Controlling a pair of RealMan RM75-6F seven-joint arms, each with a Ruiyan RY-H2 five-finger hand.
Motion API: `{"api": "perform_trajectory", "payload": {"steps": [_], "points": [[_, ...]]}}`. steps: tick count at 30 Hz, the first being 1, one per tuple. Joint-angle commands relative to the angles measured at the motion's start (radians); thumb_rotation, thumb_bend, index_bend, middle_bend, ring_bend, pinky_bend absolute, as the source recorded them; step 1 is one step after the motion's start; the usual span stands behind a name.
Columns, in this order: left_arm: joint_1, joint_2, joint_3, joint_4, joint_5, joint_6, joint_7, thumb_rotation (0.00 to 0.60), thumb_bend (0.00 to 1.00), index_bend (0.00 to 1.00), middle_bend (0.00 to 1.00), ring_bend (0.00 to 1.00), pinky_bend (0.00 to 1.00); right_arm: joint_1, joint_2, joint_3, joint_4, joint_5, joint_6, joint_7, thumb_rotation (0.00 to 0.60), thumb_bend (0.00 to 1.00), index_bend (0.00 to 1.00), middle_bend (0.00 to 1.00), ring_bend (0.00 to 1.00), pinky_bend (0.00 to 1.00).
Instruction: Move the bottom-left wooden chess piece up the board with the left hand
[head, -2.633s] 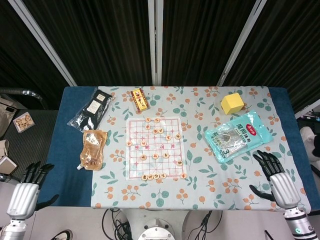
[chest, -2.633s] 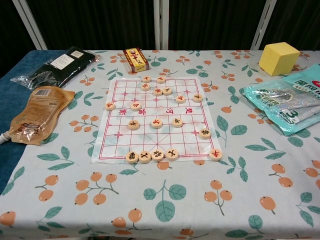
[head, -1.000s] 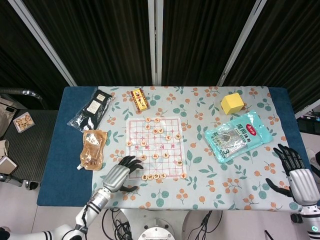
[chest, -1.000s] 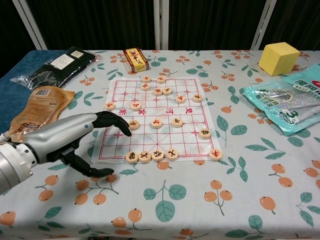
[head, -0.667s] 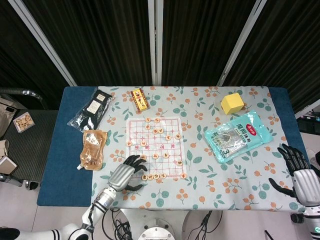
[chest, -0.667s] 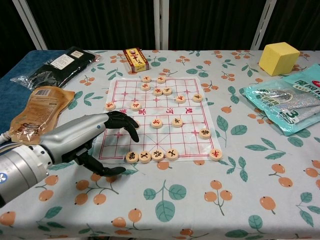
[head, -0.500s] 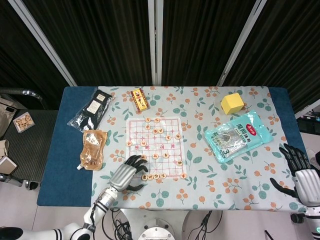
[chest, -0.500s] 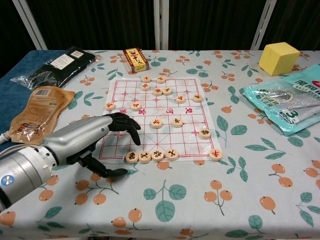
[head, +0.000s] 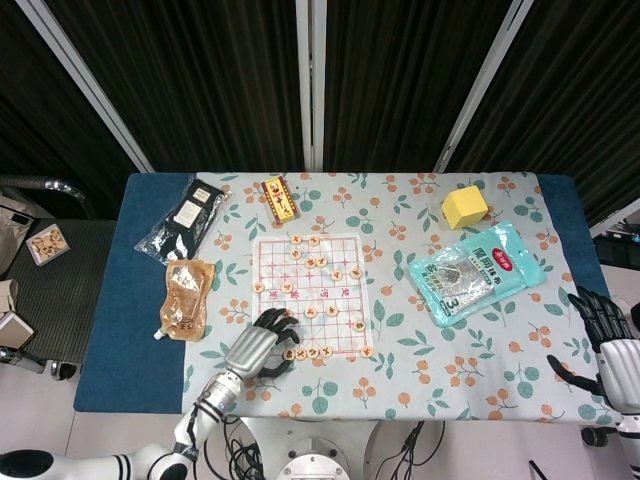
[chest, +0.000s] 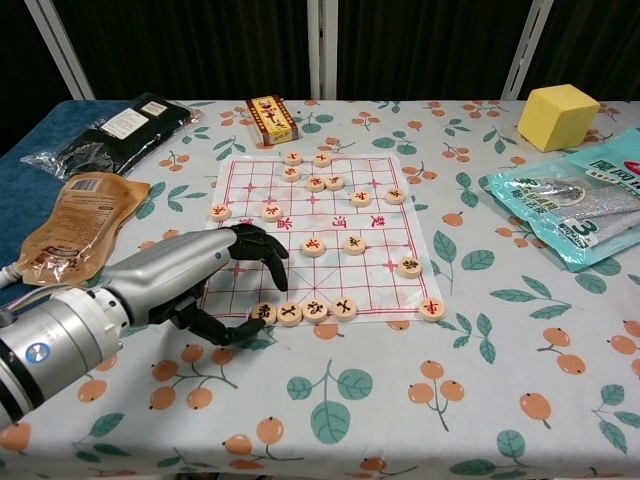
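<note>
The paper chess board (chest: 380, 272) lies mid-table with round wooden pieces on it. Its bottom-left piece (chest: 264, 313) heads a row of several along the near edge, seen also in the head view as the bottom-left piece (head: 289, 354). My left hand (chest: 205, 278) arches over that corner, dark fingers (chest: 262, 250) curled down above the piece and the thumb (chest: 238, 330) touching the cloth right beside it. Nothing is lifted. From above the left hand (head: 256, 347) covers the board's lower left. My right hand (head: 612, 345) hovers, fingers spread, off the table's right edge.
A brown pouch (chest: 68, 230) and a black packet (chest: 112, 128) lie left of the board. A small card box (chest: 271, 118) sits behind it. A yellow cube (chest: 557, 115) and a teal bag (chest: 590, 205) are at the right.
My left hand came in from off the table's left and slid right to the board's bottom-left corner, fingers curling down over the piece. The right hand drifted right and up.
</note>
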Motion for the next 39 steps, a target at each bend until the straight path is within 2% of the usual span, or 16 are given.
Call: {"api": "perform_trajectory", "payload": {"steps": [1, 9, 24, 32, 39], "points": [[-0.003, 0.0, 0.005, 0.004, -0.009, -0.005, 0.012, 0.6, 0.35, 0.38, 0.16, 0.0, 0.07, -0.001, 0.0, 0.001, 0.002, 0.0, 0.001, 0.003, 0.6, 0.15, 0.0, 0.0, 0.0, 0.0], [-0.01, -0.008, 0.006, 0.018, -0.021, -0.006, 0.022, 0.6, 0.34, 0.39, 0.16, 0.0, 0.07, -0.004, -0.003, 0.002, 0.008, 0.002, 0.002, 0.007, 0.6, 0.15, 0.0, 0.0, 0.0, 0.0], [-0.009, -0.015, 0.012, 0.029, -0.017, 0.02, 0.005, 0.6, 0.35, 0.5, 0.17, 0.0, 0.07, -0.004, -0.005, 0.004, 0.006, 0.002, -0.005, 0.003, 0.6, 0.15, 0.0, 0.0, 0.0, 0.0], [0.015, 0.042, 0.0, -0.014, -0.007, 0.089, -0.001, 0.6, 0.35, 0.51, 0.18, 0.01, 0.08, -0.004, -0.003, 0.005, 0.002, 0.002, -0.006, -0.001, 0.6, 0.15, 0.0, 0.0, 0.0, 0.0], [0.042, 0.088, -0.007, 0.014, -0.043, 0.107, -0.018, 0.6, 0.35, 0.51, 0.18, 0.01, 0.08, 0.0, -0.005, 0.002, -0.01, -0.007, -0.009, -0.016, 0.6, 0.16, 0.0, 0.0, 0.0, 0.0]]}}
